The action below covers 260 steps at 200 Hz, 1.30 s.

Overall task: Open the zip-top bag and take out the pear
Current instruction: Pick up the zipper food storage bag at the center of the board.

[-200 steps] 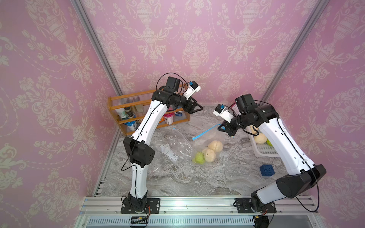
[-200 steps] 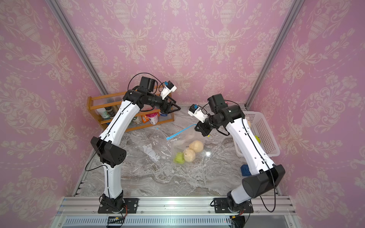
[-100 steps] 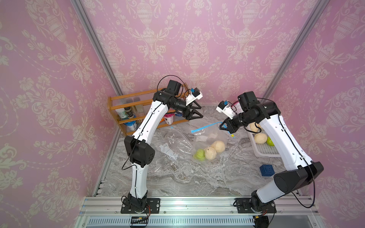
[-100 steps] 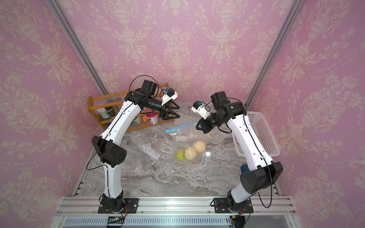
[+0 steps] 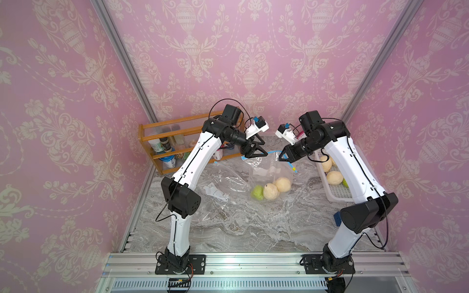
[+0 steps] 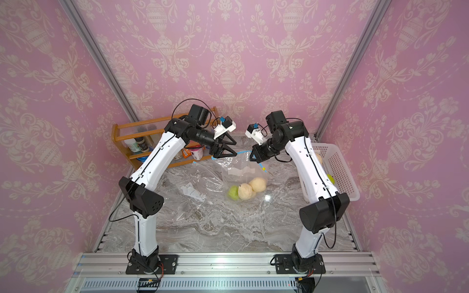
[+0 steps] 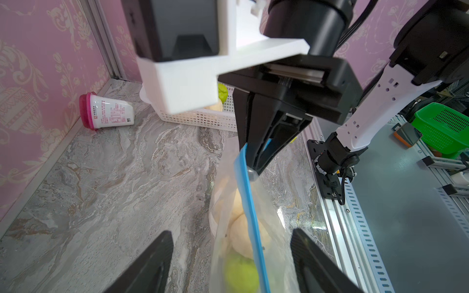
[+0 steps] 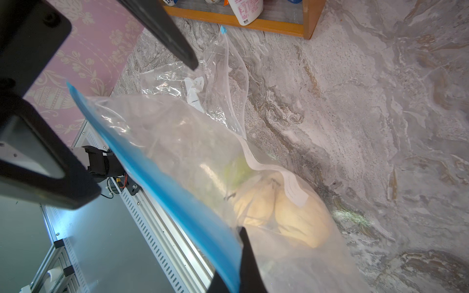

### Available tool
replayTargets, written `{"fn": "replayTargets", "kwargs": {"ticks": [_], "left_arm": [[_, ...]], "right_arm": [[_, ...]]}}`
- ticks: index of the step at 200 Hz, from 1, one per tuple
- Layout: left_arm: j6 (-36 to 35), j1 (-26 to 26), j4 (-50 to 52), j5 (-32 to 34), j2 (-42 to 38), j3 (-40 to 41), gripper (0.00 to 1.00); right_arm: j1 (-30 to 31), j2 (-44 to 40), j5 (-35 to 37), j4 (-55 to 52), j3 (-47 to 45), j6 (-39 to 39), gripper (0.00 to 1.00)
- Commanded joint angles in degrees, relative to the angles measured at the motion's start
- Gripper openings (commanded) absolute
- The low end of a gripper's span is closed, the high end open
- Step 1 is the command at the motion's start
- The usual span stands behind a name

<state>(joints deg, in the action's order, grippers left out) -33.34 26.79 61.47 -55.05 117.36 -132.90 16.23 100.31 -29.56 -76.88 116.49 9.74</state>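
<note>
A clear zip-top bag (image 5: 269, 172) (image 6: 242, 170) hangs partly lifted off the marble table. Two tan pear-like fruits (image 5: 271, 191) (image 5: 283, 184) and a green one (image 5: 257, 192) sit in its bottom. My right gripper (image 5: 280, 158) (image 6: 251, 158) (image 8: 238, 238) is shut on one end of the bag's blue zip strip (image 7: 250, 208) (image 8: 162, 177) and holds it up. My left gripper (image 5: 264, 149) (image 6: 236, 149) (image 7: 231, 232) is open. Its fingers (image 7: 152, 263) stand on either side of the strip's other end without touching it.
An orange rack (image 5: 165, 142) with jars stands at the back left. A white basket (image 5: 337, 192) with more fruit is at the right, a blue cube (image 5: 337, 218) in front of it. An empty clear bag (image 5: 220, 187) lies left of the held one. A pink-capped cup (image 7: 106, 111) lies by the back wall.
The right gripper still holds up the zip strip, and the bag still hangs with the fruit at its bottom. The left gripper has moved sideways over the strip's free end.
</note>
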Motion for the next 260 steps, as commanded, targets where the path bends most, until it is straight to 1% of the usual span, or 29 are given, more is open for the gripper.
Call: {"fn": "replayTargets", "kwargs": {"ticks": [1, 27, 52, 59, 65, 77, 84, 91, 94, 108, 122, 136, 145, 150, 153, 157, 169, 188, 192, 197, 210, 217, 222, 239, 260], "left_arm": [[2.0, 0.1, 1.3, 3.4, -1.1, 0.2, 0.73], [1.6, 1.2, 1.0, 9.6, -0.8, 0.0, 0.65], [0.5, 1.3, 3.1, 10.6, 0.1, -1.2, 0.60], [0.3, 1.4, 3.3, 11.0, 0.3, -1.1, 0.57], [0.1, 1.5, 3.4, 11.4, 0.4, -1.2, 0.51], [-0.4, 1.6, 3.7, 11.9, 0.7, -1.3, 0.30], [-0.6, 1.6, 3.9, 12.1, 0.7, -1.5, 0.19], [-0.7, 1.6, 4.2, 12.3, 0.9, -1.8, 0.07], [-0.8, 1.6, 4.3, 12.4, 0.9, -2.0, 0.00], [-0.3, 1.5, 3.9, 14.1, 0.9, -2.4, 0.00], [2.4, 1.4, 1.9, 17.1, 0.9, -2.4, 0.00], [4.1, 1.4, 1.3, 18.2, 1.1, -3.3, 0.00], [5.6, 1.4, 1.0, 18.5, 1.3, -3.9, 0.00], [6.2, 1.4, 0.8, 18.5, 1.5, -4.2, 0.00], [6.6, 1.4, 0.8, 18.5, 1.6, -4.5, 0.00], [7.0, 1.4, 0.8, 18.6, 1.8, -4.7, 0.00], [8.1, 1.4, 1.0, 18.8, 2.3, -5.5, 0.00], [8.5, 1.4, 1.5, 19.1, 3.0, -6.1, 0.00], [8.4, 1.4, 1.6, 19.1, 3.1, -6.0, 0.00], [8.2, 1.4, 1.8, 19.0, 3.2, -6.0, 0.00], [7.8, 1.4, 2.1, 19.0, 3.4, -6.0, 0.00], [7.5, 1.4, 2.2, 18.9, 3.4, -6.0, 0.00], [7.1, 1.4, 2.5, 18.8, 3.4, -6.0, 0.00], [5.3, 1.4, 3.2, 18.7, 3.2, -5.9, 0.00], [3.3, 1.4, 4.1, 18.7, 2.8, -5.9, 0.00]], "right_arm": [[1.1, 0.6, 0.3, -1.1, 2.2, -3.0, 0.00], [2.4, 1.1, 1.2, -1.3, 3.2, -2.6, 0.00], [2.6, -0.1, 2.1, 1.0, 2.5, -2.7, 0.00], [2.5, -0.5, 1.8, 1.6, 2.4, -2.6, 0.00], [2.6, -0.8, 1.5, 2.1, 2.4, -2.4, 0.00], [2.6, -1.2, 1.4, 3.0, 2.3, -1.8, 0.00], [2.6, -1.7, 2.1, 3.5, 1.9, -1.2, 0.16], [2.5, -2.4, 2.8, 4.2, 1.1, -0.2, 0.23], [2.5, -2.7, 3.3, 4.6, 0.6, 0.1, 0.24], [1.6, -5.1, 4.3, 7.2, -2.7, 0.8, 0.30], [-0.5, -8.4, 2.9, 10.6, -7.3, -0.3, 0.33], [-3.1, -13.6, 1.1, 16.3, -14.1, -2.3, 0.35], [-4.5, -17.9, -0.6, 20.9, -19.4, -3.6, 0.42], [-5.2, -20.4, -1.2, 23.6, -22.7, -4.4, 0.52], [-5.5, -22.0, -1.5, 25.7, -24.8, -4.6, 0.60], [-5.8, -24.1, -1.6, 28.2, -27.4, -5.2, 0.63], [-6.3, -30.4, -1.3, 35.6, -35.1, -6.2, 0.63], [-6.6, -38.2, 2.2, 44.4, -43.8, -8.1, 0.63], [-6.6, -39.3, 2.3, 45.3, -44.9, -8.1, 0.62], [-6.7, -40.4, 2.7, 46.2, -46.2, -7.9, 0.58], [-6.7, -42.0, 3.7, 47.6, -48.5, -6.5, 0.51], [-6.7, -42.3, 4.0, 48.2, -48.5, -6.0, 0.51], [-6.8, -42.4, 4.1, 48.6, -50.6, -5.7, 0.50], [-6.7, -42.0, 4.3, 50.5, -51.1, -4.6, 0.50], [-6.7, -41.1, 4.0, 52.7, -51.0, 0.0, 0.48]]}}
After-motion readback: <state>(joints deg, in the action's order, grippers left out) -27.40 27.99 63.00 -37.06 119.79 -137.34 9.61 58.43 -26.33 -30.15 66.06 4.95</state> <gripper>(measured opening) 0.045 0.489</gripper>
